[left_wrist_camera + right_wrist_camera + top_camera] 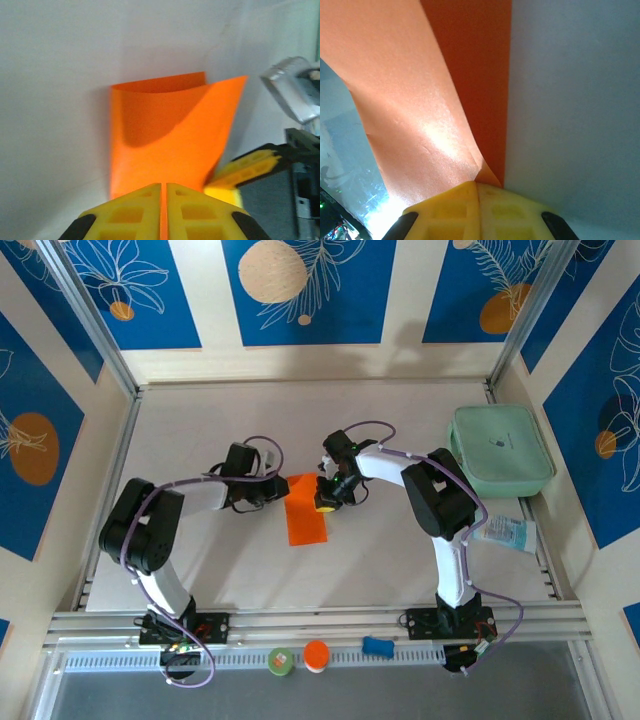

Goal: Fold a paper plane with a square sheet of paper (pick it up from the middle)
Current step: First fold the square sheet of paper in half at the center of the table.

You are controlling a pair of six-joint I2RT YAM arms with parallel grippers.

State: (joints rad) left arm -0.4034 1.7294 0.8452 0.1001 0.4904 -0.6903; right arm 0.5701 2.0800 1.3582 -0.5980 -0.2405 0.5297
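The pale desk (400,570) takes up the middle of the top view, walled in by blue panels with leaf prints. The left arm (150,530) rises from its base at 7 o'clock and reaches in toward the centre. The right arm (440,500) comes up from 5 o'clock and bends back to meet it. A mint-green case (500,450) lies flat at 2 o'clock, right beside the right arm's elbow.

The square sheet of paper (306,515) is just left of the desk's centre and reads from above as a narrow upright orange strip. In the left wrist view the sheet (170,130) is doubled over, with one flap curling up off the layer beneath it. In the right wrist view the paper (410,100) lifts away toward 11 o'clock, and a darker strip of it lies flat against the desk.

The left tool (278,490) is at the sheet's 9 o'clock edge. Seen from its own wrist, the left tool (163,189) has its yellow jaws pressed together with a thin orange line of paper clamped between them. The right tool (328,498) is at the sheet's 3 o'clock edge. From its wrist, the right tool (477,187) is closed tight on a pinched corner of the sheet.

A blue-and-white tube (505,532) lies at 4 o'clock, just beside the right arm. On the front rail at 6 o'clock sit a green disc (281,661), an orange disc (316,655) and a small blue piece (377,646).
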